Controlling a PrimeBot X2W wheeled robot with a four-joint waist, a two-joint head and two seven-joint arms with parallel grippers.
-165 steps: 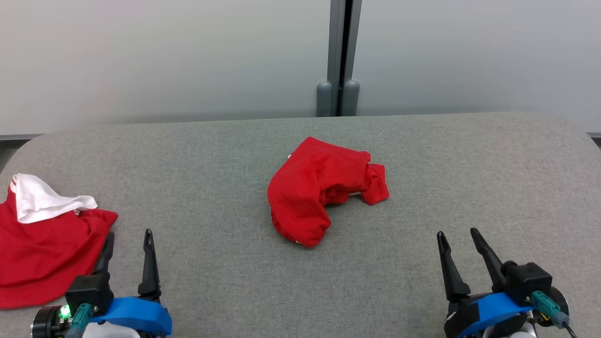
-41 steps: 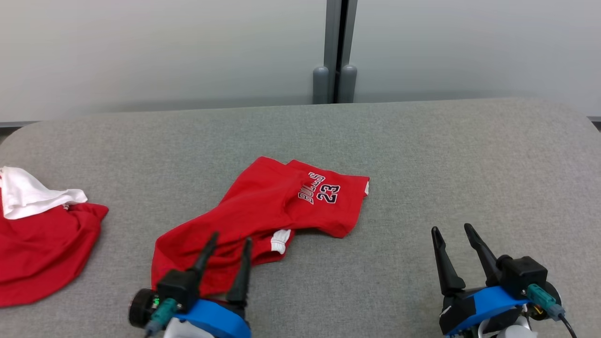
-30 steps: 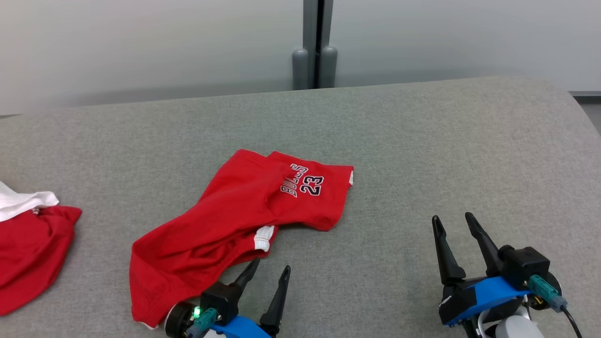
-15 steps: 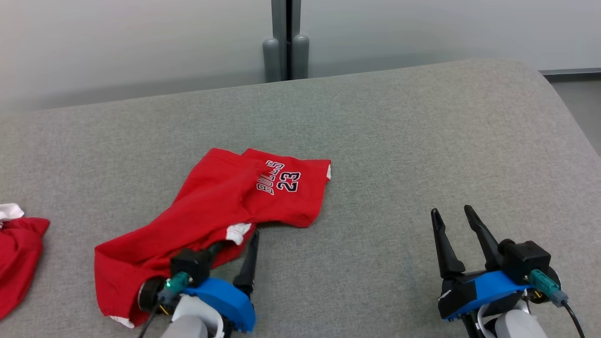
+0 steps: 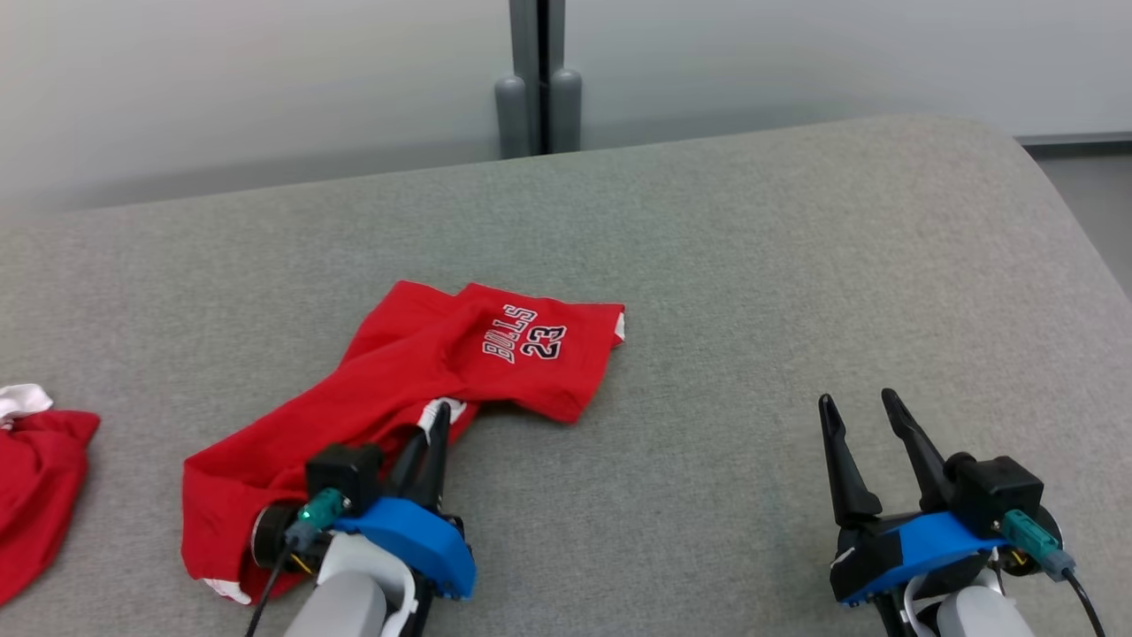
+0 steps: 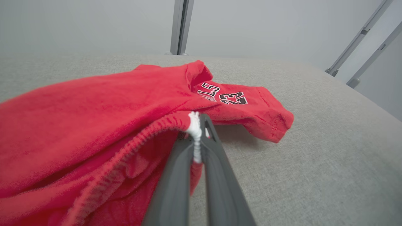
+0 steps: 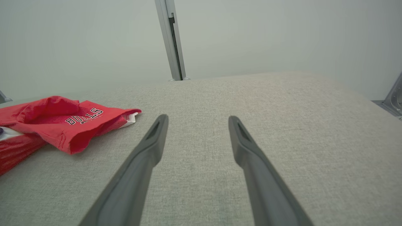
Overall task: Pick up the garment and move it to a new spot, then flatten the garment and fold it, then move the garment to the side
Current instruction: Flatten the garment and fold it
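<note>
1. Far to the left of the grey post (image 5: 522, 44), at the picture's edge, lies a red and white heap (image 5: 35, 478) of cloth. It looks like a separate item, so leave it alone.
2. The garment (image 5: 380, 389), a pair of red shorts, sprawls on the table (image 5: 707, 265) in front of the post and a little left of it. One leg, carrying the "BULLS 23" print (image 5: 523, 333), lies almost straight out from the post, while the rest trails away to the left in loose folds.
3. Your left end effector (image 5: 433, 423) sits at the garment's near edge, left of the post. Its fingers are closed nearly together on the white trim (image 6: 195, 125) of a gathered hem, which is lifted slightly off the table.
4. I judge this to be the flattening step: the carry to a new spot is done, and the garment is partly opened out.
5. Next, pull the pinched edge outward to spread the garment on the table. The pinch is only on thin trim, so move slowly or it may slip out.
6. Well to the right of the post, your right end effector (image 5: 858, 400) hovers over bare table with its fingers spread wide and nothing in them. It is free to take a second corner as flattening goes on.
</note>
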